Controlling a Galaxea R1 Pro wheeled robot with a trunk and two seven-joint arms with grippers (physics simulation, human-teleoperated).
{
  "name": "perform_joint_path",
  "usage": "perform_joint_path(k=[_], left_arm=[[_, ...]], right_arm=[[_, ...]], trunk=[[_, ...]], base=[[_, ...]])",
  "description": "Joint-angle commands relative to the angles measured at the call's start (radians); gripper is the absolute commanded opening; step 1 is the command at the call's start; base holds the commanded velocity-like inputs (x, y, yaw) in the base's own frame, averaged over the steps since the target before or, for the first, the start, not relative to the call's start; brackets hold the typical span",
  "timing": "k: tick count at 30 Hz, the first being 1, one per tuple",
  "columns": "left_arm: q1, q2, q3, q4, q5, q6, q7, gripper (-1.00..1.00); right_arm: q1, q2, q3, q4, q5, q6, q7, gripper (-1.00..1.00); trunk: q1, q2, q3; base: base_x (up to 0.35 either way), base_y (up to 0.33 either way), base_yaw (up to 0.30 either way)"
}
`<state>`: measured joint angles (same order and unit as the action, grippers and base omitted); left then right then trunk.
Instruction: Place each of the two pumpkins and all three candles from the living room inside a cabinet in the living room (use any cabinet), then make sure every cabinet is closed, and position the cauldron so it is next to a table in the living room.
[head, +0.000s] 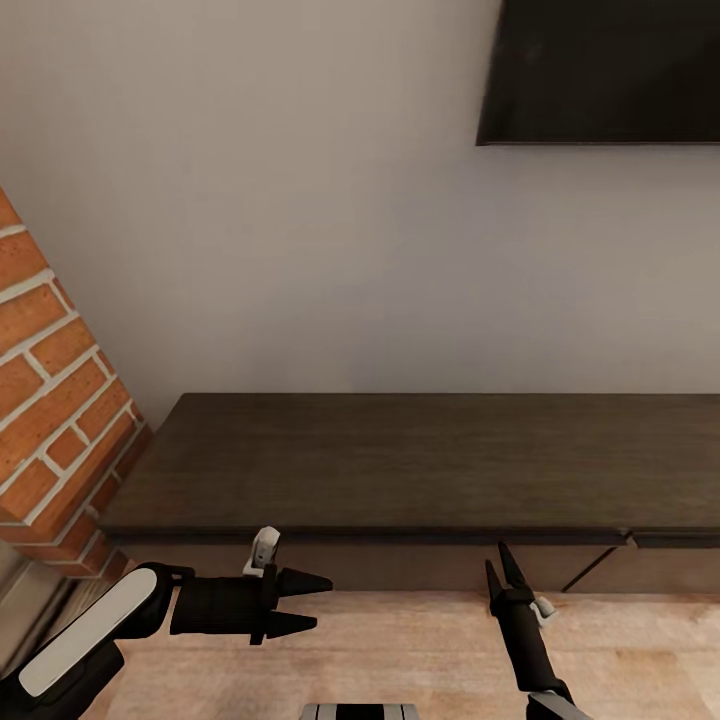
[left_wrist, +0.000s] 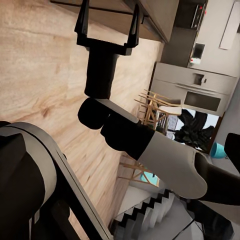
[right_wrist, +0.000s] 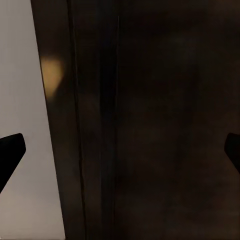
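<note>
The cabinet (head: 400, 460) is a long, low dark brown unit against the pale wall, and its top is bare. My right gripper (head: 498, 566) stands open in front of it, fingers pointing at the dark front (right_wrist: 150, 125) from close by, with nothing between them. The left wrist view also catches the right gripper (left_wrist: 108, 20), fingers spread by the cabinet's lower edge. My left gripper (head: 322, 602) hangs open and empty over the floor, pointing towards the right arm. A slanted dark line (head: 590, 570) marks a seam between two fronts. Pumpkins, candles and cauldron are out of view.
A red brick pillar (head: 50, 400) stands hard against the cabinet's left end. A dark screen (head: 610, 70) hangs on the wall above. Light wooden floor (head: 400, 650) lies in front. Far off, wooden chairs (left_wrist: 155, 107) and an oven wall (left_wrist: 200, 90) appear.
</note>
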<state>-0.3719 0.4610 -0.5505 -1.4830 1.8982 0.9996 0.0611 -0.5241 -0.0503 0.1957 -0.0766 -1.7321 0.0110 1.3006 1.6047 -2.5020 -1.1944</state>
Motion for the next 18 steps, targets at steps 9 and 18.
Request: perform_joint_path(k=[9, 18], left_arm=[[-0.001, 0.001, 0.000, -0.001, 0.009, 0.001, 0.006, 1.00], [-0.001, 0.001, 0.000, -0.004, 0.009, 0.001, 0.007, 1.00]], right_arm=[[0.000, 0.001, 0.011, -0.002, -0.007, 0.001, 0.005, 1.00], [0.000, 0.001, 0.011, -0.002, -0.006, 0.001, 0.006, 1.00]], trunk=[[0.000, 0.000, -0.001], [0.000, 0.000, -0.001]], base=[[0.029, 0.010, 0.000], [0.036, 0.009, 0.000]])
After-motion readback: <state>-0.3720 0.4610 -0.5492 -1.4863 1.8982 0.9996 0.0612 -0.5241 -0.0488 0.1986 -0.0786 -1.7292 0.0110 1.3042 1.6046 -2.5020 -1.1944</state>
